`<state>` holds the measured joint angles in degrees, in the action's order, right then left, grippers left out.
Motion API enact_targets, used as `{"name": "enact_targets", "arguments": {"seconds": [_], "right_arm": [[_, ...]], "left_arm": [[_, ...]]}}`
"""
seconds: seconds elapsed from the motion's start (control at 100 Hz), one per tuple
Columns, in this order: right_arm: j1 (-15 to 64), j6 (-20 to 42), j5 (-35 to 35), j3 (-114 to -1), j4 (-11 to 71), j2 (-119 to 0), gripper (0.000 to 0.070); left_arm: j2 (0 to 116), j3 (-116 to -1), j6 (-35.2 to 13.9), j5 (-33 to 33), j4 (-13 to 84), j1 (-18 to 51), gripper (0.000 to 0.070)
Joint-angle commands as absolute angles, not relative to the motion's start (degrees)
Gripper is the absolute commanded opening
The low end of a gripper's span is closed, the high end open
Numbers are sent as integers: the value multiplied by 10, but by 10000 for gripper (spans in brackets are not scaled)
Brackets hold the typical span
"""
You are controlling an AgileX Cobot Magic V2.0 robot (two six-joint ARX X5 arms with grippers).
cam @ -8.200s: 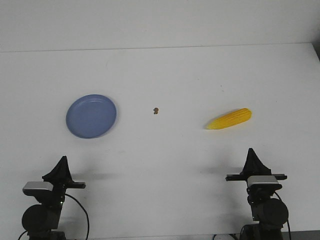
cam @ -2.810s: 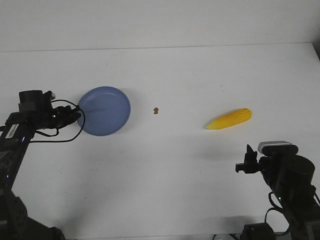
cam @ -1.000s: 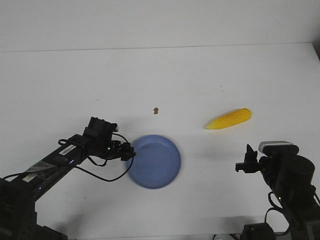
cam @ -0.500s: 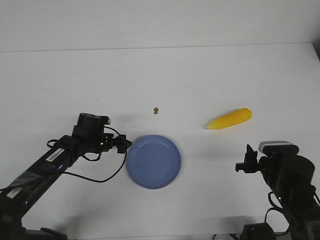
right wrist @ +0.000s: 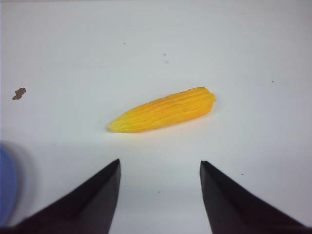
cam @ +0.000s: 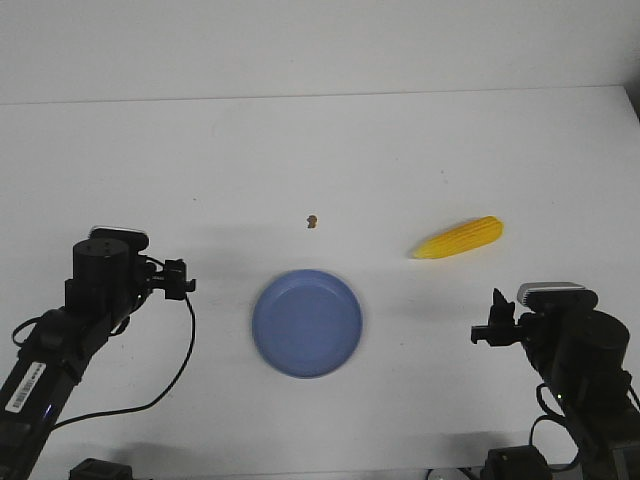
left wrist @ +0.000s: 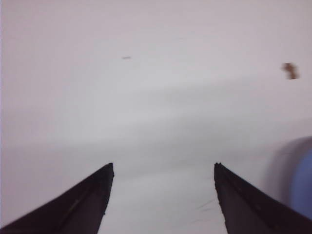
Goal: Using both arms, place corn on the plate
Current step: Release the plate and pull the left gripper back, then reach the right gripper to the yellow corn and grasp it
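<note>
The blue plate (cam: pixel 307 322) lies flat on the white table near the front middle; a sliver of it shows in the left wrist view (left wrist: pixel 303 183) and in the right wrist view (right wrist: pixel 6 185). The yellow corn (cam: pixel 459 238) lies on the table at the right, apart from the plate, and shows whole in the right wrist view (right wrist: pixel 162 110). My left gripper (cam: pixel 180 279) is open and empty, well left of the plate (left wrist: pixel 161 165). My right gripper (cam: pixel 493 320) is open and empty, in front of the corn (right wrist: pixel 160 163).
A small brown speck (cam: pixel 312 220) lies on the table behind the plate; it also shows in the left wrist view (left wrist: pixel 290 70) and the right wrist view (right wrist: pixel 19 93). The table's far edge (cam: pixel 320 95) runs across the back.
My left arm dragged the plate from the left to the front middle, let it go and drew back to the left. The right arm rose and opened its gripper; the corn has not moved.
</note>
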<state>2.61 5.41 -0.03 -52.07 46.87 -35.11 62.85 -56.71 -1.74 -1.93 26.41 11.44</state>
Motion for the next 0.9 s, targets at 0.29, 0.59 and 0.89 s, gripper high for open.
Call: {"name": "enact_targets", "arguments": {"seconds": [0.29,0.59,0.89], "right_arm": [[26,125,1,-529,459,-355,352],[14,218,45,-529,392,-458,473],[-41,296,-1,-529,292,-633,473]], "left_arm": [[622,-574,-7,-30,269,106,421],[622,-574,-22,-30,269,106,421],[622,-574,-27,-30,269,106,421]]}}
